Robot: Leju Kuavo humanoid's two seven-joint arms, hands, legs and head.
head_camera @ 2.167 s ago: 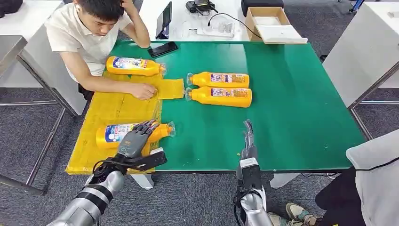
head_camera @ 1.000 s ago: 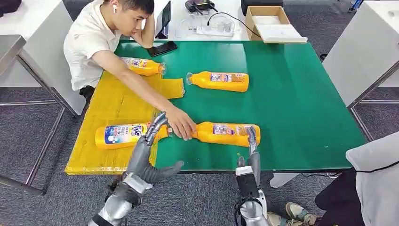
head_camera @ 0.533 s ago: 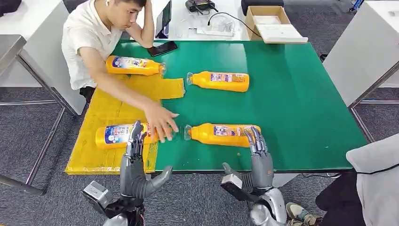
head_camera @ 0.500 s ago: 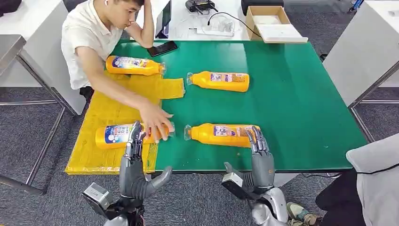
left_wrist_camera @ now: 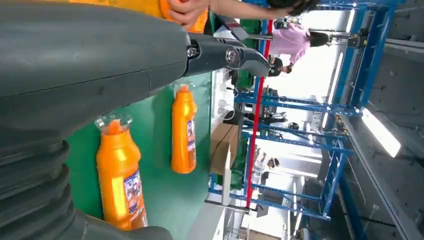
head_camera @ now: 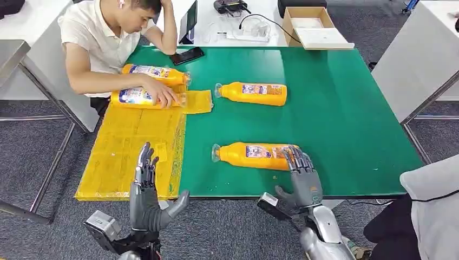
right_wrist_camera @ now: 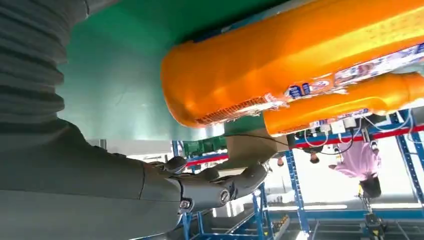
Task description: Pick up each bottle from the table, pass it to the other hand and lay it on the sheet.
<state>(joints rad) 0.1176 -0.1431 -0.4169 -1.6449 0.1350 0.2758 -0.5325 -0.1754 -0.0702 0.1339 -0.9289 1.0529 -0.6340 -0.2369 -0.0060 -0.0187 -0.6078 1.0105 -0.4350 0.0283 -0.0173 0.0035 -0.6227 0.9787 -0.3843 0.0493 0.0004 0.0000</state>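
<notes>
Both hands, left (head_camera: 145, 190) and right (head_camera: 303, 179), stood spread and empty; the right reached beside the nearest orange plastic bottle (head_camera: 251, 155).

The right hand (right_wrist_camera: 150, 195) lies empty, fingers (right_wrist_camera: 220, 187) extended, just beside the base of the near bottle (right_wrist_camera: 280, 65) on the green table (right_wrist_camera: 120, 85); 1 more bottle lies beyond it.

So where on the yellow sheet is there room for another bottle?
The near half of the sheet is bare, beside the left hand. The far end is crowded: two bottles and the person's hand. The green table right of the near bottle is bare too.
</notes>
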